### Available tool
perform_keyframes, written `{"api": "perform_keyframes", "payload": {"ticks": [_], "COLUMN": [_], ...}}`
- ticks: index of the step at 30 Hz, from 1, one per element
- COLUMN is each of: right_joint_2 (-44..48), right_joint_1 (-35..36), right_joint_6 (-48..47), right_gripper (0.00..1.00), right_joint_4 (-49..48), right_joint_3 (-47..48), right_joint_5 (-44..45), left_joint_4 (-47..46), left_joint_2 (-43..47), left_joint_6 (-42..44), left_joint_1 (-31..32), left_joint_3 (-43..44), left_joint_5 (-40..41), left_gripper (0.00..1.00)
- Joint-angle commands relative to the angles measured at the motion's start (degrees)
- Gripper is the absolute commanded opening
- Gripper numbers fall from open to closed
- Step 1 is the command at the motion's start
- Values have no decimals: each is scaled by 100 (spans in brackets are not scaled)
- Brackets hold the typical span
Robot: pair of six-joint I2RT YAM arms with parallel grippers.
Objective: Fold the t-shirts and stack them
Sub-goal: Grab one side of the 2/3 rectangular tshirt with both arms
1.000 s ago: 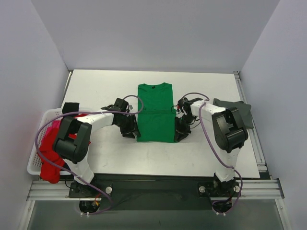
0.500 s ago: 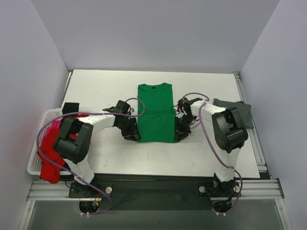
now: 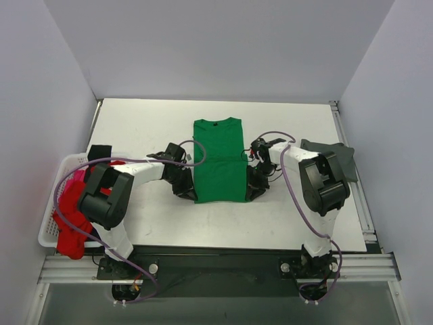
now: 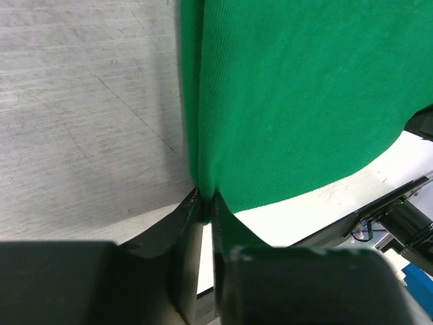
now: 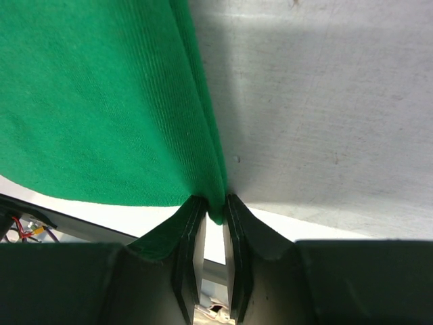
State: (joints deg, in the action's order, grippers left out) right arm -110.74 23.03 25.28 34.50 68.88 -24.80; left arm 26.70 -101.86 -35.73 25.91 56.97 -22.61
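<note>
A green t-shirt (image 3: 219, 159) lies flat in the middle of the white table (image 3: 149, 128), sleeves folded in, collar at the far end. My left gripper (image 3: 190, 191) is shut on its near left hem corner; in the left wrist view the green cloth (image 4: 291, 101) is pinched between the fingertips (image 4: 193, 206). My right gripper (image 3: 251, 189) is shut on the near right hem corner; in the right wrist view the folded green edge (image 5: 101, 101) sits between the fingertips (image 5: 193, 210).
A white basket (image 3: 51, 230) with red clothes (image 3: 71, 223) stands at the table's left edge. A dark grey folded garment (image 3: 338, 157) lies at the right edge. A small black object (image 3: 99, 152) sits behind the basket.
My left gripper has slid right, in against the shirt's near left corner, and closed on it. The right gripper has stayed at the near right corner.
</note>
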Motion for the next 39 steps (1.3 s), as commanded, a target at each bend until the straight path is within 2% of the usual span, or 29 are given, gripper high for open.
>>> {"api": "perform_keyframes", "payload": {"ticks": [1,4,8,20,39], "right_joint_2": [35,114,166,536,1220], "right_joint_1": [35,35,18,-96,53], "right_joint_6": [-40,-5,3,-5,126], "right_gripper": [16,5,0,0,0], "right_joint_4": [215,215,232,390,716], "right_joint_3": [-147,-191,-261,-367,-533], "right_joint_5": [247,256,265,572,476], "left_joint_4": [125,134,186,512,960], "left_joint_2": [-229,-220,-220,299,1124], "left_joint_6": [154,154,153,127,-5], "left_joint_1": [81,116,151,265,529], "left_joint_3": [-160,-160,-177,-274,-151], "left_joint_5": [284,310,389,1215,1277], "left_gripper": [17,8,0,0,0]}}
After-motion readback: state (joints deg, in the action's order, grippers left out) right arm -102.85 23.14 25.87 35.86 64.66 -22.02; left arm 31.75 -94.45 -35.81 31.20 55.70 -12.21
